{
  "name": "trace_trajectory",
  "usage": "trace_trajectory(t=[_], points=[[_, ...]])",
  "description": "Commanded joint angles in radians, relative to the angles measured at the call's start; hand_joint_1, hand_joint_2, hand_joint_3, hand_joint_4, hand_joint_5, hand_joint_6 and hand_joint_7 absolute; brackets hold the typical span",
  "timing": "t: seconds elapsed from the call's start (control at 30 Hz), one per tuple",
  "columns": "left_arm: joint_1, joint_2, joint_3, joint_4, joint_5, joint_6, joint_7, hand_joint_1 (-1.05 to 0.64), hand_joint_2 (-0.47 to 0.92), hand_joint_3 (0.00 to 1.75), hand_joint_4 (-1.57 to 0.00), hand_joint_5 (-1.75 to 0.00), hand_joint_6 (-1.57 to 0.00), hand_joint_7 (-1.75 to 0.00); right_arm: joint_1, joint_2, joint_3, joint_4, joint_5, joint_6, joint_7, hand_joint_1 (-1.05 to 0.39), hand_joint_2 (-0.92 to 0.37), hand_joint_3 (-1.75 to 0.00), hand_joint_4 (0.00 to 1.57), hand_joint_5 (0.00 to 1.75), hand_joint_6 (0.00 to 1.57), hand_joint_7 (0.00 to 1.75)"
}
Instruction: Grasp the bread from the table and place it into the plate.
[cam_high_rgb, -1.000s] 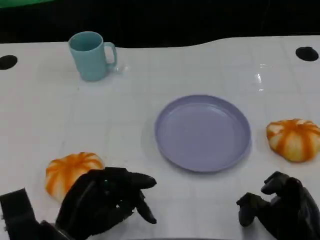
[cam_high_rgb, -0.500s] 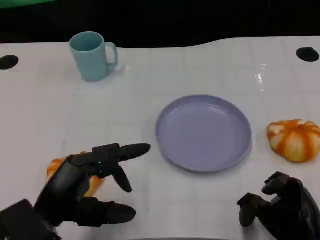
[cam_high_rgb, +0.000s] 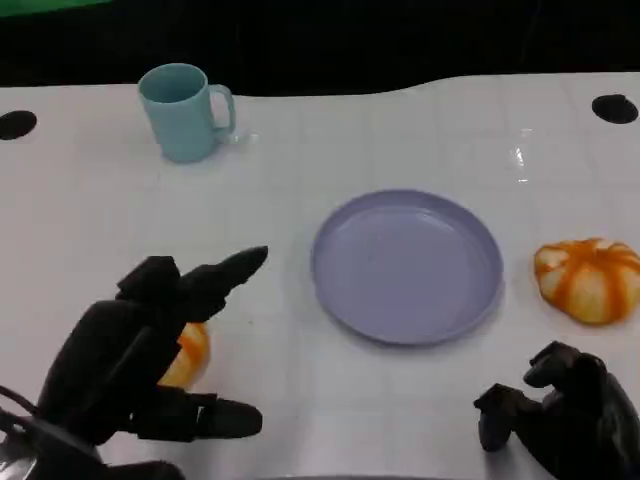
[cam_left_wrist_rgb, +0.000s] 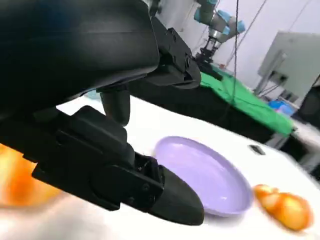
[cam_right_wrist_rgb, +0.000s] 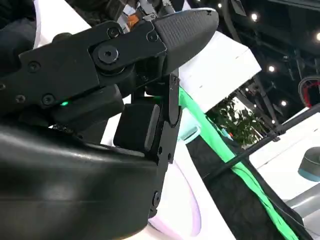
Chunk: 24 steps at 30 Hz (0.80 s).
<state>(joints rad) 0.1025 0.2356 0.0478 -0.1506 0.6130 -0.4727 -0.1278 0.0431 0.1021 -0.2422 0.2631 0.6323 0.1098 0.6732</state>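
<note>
Head view: left hand (cam_high_rgb: 135, 360) moved fwd over bread (cam_high_rgb: 186, 352), fingers (cam_high_rgb: 232, 268) spread.

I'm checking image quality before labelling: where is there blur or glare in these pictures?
Head view: mostly sharp, with small glare spots on the table beyond the plate. Left wrist view: the bread under the left hand is a blurred orange patch, and the second bread is soft. Right wrist view: bright ceiling lights in a dark background.

An orange-and-cream striped round bread roll (cam_high_rgb: 187, 352) is seen beneath the matte black fingers (cam_high_rgb: 228, 272) of the left hand (cam_high_rgb: 130, 355), with a plain lavender round plate (cam_high_rgb: 406, 265), pale teal mug (cam_high_rgb: 183, 110) and white table (cam_high_rgb: 90, 220) beyond the fingertips.
</note>
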Motion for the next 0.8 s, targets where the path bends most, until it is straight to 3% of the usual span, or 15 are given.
trace_trajectory(t=[0.03, 0.07, 0.1, 0.13, 0.2, 0.27, 0.37, 0.43, 0.5, 0.8], points=[[0.022, 0.02, -0.026, -0.124, 0.184, 0.139, 0.032, -1.05, 0.87, 0.18, 0.0, -1.75, -0.17, 0.0, -0.002, -0.011, -0.004, -0.002, 0.004, -0.008, 0.001, -0.83, -0.9, 0.0, 1.39, 1.0, 1.44, 0.51], [0.026, 0.021, -0.036, -0.145, 0.225, 0.167, 0.036, -1.05, 0.86, 0.18, 0.0, -1.75, -0.17, 0.0, -0.003, -0.012, -0.005, 0.0, 0.004, -0.008, 0.004, -0.83, -0.9, 0.0, 1.39, 1.0, 1.44, 0.51], [0.028, 0.022, -0.046, -0.159, 0.259, 0.19, 0.042, -1.05, 0.76, 0.34, 0.0, -1.75, -0.16, -0.04, -0.002, -0.012, -0.005, -0.003, 0.007, -0.001, 0.0, -0.83, -0.9, 0.0, 1.39, 1.0, 1.45, 0.51], [0.029, 0.023, -0.055, -0.169, 0.281, 0.209, 0.046, -1.05, 0.54, 0.72, 0.0, -1.75, -0.08, -0.34, -0.002, -0.012, -0.005, -0.005, 0.008, 0.004, -0.004, -0.83, -0.89, 0.0, 1.41, 0.98, 1.46, 0.51], [0.031, 0.024, -0.079, -0.182, 0.35, 0.253, 0.064, -1.05, 0.36, 1.0, 0.0, -1.75, -0.02, -0.71, -0.001, -0.015, -0.003, -0.007, 0.006, 0.004, 0.0, -0.83, -0.89, 0.0, 1.42, 0.96, 1.47, 0.49], [0.033, 0.026, -0.1, -0.196, 0.407, 0.295, 0.068, -1.05, 0.31, 1.07, 0.0, -1.75, 0.0, -0.77, 0.0, -0.016, -0.002, -0.008, 0.003, -0.003, 0.003, -0.83, -0.89, -0.01, 1.42, 0.95, 1.47, 0.49], [0.036, 0.027, -0.129, -0.219, 0.487, 0.369, 0.045, -1.05, 0.24, 1.13, 0.0, -1.75, 0.0, -0.68, 0.002, -0.013, -0.002, -0.012, 0.006, -0.002, 0.002, -0.83, -0.9, -0.01, 1.42, 0.94, 1.48, 0.48], [0.033, 0.03, -0.15, -0.233, 0.539, 0.422, 0.007, -1.05, 0.21, 1.14, 0.0, -1.75, 0.0, -0.44, 0.003, -0.013, -0.002, -0.014, 0.007, 0.001, 0.0, -0.82, -0.9, -0.01, 1.42, 0.93, 1.48, 0.48], [0.025, 0.039, -0.168, -0.237, 0.577, 0.459, -0.024, -1.05, 0.17, 1.14, 0.0, -1.75, 0.0, -0.35, 0.008, -0.008, -0.001, -0.022, 0.003, -0.002, -0.011, -0.83, -0.9, 0.0, 1.42, 0.93, 1.48, 0.48], [-0.023, 0.068, -0.24, -0.209, 0.695, 0.57, -0.136, -1.05, 0.09, 0.99, 0.0, -1.75, 0.0, -0.33, 0.008, -0.007, 0.001, -0.018, 0.002, -0.012, 0.0, -0.83, -0.91, -0.01, 1.41, 0.94, 1.46, 0.52]])
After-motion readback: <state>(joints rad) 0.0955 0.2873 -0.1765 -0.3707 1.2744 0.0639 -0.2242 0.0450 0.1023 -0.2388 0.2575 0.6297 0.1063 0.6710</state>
